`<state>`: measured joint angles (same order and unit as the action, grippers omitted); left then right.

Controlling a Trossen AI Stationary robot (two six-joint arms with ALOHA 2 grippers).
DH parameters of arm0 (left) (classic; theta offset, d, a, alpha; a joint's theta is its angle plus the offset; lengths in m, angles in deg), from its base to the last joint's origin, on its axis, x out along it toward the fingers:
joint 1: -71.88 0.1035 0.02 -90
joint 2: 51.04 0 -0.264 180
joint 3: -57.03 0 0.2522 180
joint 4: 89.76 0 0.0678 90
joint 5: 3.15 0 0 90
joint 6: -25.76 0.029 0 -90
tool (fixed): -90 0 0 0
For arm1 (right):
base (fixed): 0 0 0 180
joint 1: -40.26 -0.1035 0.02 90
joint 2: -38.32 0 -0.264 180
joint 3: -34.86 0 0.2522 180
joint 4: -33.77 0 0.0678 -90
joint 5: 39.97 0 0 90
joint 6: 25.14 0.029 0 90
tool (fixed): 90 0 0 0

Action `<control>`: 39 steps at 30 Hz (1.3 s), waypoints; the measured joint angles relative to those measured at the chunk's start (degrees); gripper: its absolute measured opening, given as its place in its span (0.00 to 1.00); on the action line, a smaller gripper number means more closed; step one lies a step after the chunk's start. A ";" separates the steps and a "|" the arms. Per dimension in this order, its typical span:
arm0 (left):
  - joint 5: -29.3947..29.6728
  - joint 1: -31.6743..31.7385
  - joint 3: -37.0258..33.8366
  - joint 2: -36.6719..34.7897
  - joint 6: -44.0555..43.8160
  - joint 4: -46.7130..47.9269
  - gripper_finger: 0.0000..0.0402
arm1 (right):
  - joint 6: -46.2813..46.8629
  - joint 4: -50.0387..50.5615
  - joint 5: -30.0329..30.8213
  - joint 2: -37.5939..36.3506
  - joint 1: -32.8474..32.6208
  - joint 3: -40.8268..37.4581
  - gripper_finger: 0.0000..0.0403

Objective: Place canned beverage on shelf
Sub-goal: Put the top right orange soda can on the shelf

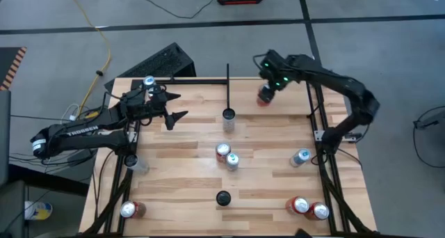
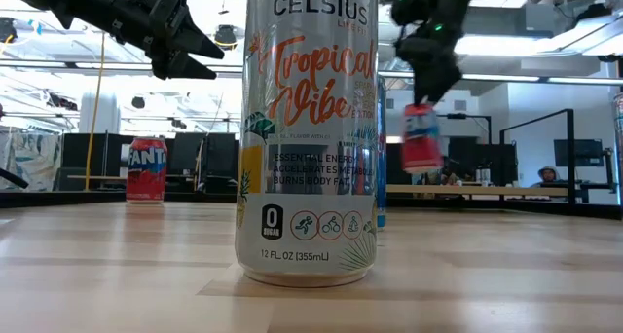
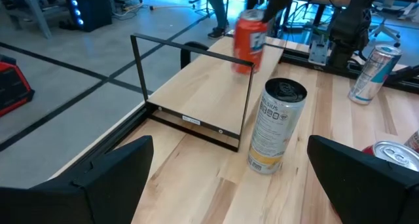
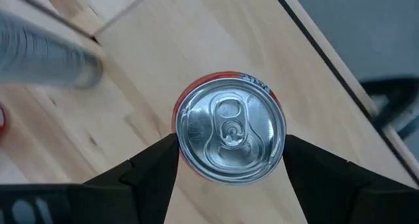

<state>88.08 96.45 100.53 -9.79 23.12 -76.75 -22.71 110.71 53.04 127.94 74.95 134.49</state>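
My right gripper (image 1: 266,92) is shut on a red can (image 1: 264,97) over the far part of the shelf (image 1: 278,123). The shelf is a light wood bay between a thin black divider bar (image 1: 228,85) and the black tube frame (image 1: 314,106). In the low view the red can (image 2: 421,138) hangs well above the wood. It also shows in the left wrist view (image 3: 251,40). My left gripper (image 1: 174,107) is open and empty above the table's far left part. My right gripper pinches the red can's side wall just below the top rim (image 4: 186,145) between its two fingers (image 4: 304,162). The fingers come from above and point down. The can hangs below them, roughly upright and lifted clear of the wood (image 2: 421,153).
A tall Celsius can (image 1: 229,115) stands at the divider's near end. Two cans (image 1: 227,156) stand mid-table and a silver one (image 1: 301,156) by the right frame. A dark-topped can (image 1: 222,197) and red cans (image 1: 309,208) (image 1: 129,209) stand near the front. A Fanta can (image 2: 147,169) stands far left.
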 joint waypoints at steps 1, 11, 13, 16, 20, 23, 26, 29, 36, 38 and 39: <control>0.00 -0.01 0.00 0.00 -0.01 0.00 0.97 | -0.77 -0.75 -0.44 1.52 0.00 0.93 0.72; 0.00 0.01 0.00 0.00 0.00 0.04 0.97 | -4.67 -2.82 -2.89 9.50 0.15 6.56 0.72; -0.02 -0.02 0.00 0.00 0.00 0.04 0.97 | -4.68 -3.02 -2.90 9.75 0.28 6.88 0.72; 0.00 0.01 0.00 0.00 0.17 0.07 0.97 | -5.74 -2.79 -2.96 9.36 0.28 6.86 0.72; 0.00 0.01 0.00 0.00 0.44 0.07 0.97 | -5.91 -2.49 -3.15 7.05 0.35 6.75 0.73; 0.07 0.01 0.00 0.00 0.44 0.07 0.97 | -5.93 -1.94 -3.19 3.52 0.70 6.72 0.73; 0.02 0.01 0.00 0.00 0.42 0.30 0.97 | -5.93 -2.72 -3.18 -1.52 0.74 3.28 0.73; 0.02 0.01 0.00 0.00 0.06 1.10 0.97 | -5.06 -8.96 -3.36 -7.86 0.70 -4.90 0.73; 0.02 0.01 -0.02 0.00 0.17 1.77 0.97 | -0.49 -24.84 -10.12 -17.24 3.03 -25.54 0.72; 0.02 0.01 -0.02 0.00 0.39 1.45 0.97 | -0.49 -26.17 -12.97 -17.15 4.03 -27.61 0.72; 0.02 0.01 -0.02 0.00 0.38 1.34 0.97 | -0.56 -26.69 -14.02 -16.84 4.50 -28.32 0.71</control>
<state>88.11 96.46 100.51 -9.79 23.50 -75.41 -23.26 84.02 39.03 111.11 79.45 106.16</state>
